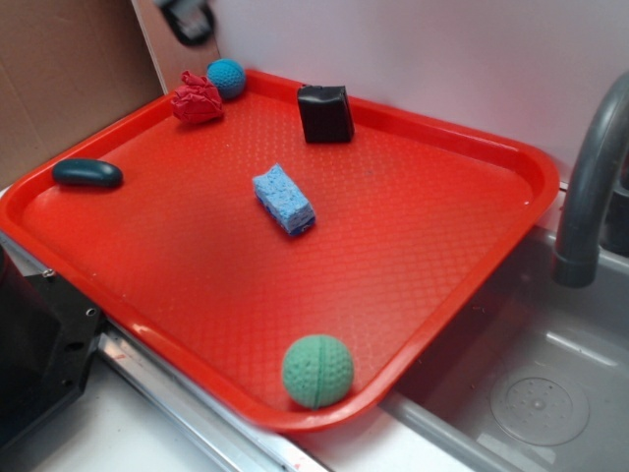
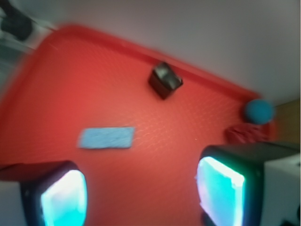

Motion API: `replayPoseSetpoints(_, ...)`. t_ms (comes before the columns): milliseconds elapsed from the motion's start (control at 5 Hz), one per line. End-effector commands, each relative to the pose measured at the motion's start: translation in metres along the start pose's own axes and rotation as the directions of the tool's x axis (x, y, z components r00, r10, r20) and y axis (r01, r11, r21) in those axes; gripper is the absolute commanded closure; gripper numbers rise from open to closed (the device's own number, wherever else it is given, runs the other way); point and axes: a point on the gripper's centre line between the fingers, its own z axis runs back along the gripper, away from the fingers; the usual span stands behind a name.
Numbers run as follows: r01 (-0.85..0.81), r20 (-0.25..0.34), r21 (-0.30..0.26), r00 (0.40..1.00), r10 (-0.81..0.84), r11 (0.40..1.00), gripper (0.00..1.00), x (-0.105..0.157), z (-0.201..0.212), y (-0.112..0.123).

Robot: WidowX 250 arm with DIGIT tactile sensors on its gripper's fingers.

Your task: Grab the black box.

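Hovering spread-jawed gripper [image 2: 141,188] over red tray [image 2: 56,80]; black box [image 2: 165,80] sitting at 12 o'clock, blue sponge [image 2: 106,138] at 10.

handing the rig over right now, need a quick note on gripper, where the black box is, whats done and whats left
Gripper: open, empty, above the red plastic tray, near its back corner.
Small glossy black cuboid box: upright near the tray's back rim, untouched. In the wrist view it lies ahead of the fingers.
Done: nothing grasped.
Left: move over the box, descend, close on it.
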Motion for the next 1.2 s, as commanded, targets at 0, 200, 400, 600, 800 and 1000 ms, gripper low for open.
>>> replayPoseSetpoints(0, 0.118, 0.058, 0.042, 0.991, -0.12, 0.992, 0.0, 0.051, -0.03, 0.037)
replayPoseSetpoints(200, 0.212, 0.086, 0.027, 0.973, -0.213, 0.977, 0.0, 0.068, -0.046, 0.044)
replayPoseSetpoints(400, 0.277, 0.132, 0.021, 0.952, -0.278, 0.961, 0.0, 0.078, -0.064, 0.05)
replayPoseSetpoints(600, 0.314, 0.221, 0.045, 0.923, -0.316, 0.948, 0.0, 0.076, -0.077, 0.049)
replayPoseSetpoints(800, 0.319, 0.241, 0.073, 0.914, -0.327, 0.945, 0.0, 0.074, -0.094, 0.049)
replayPoseSetpoints(1000, 0.319, 0.264, 0.04, 0.91, -0.318, 0.947, 0.0, 0.072, -0.1, 0.045)
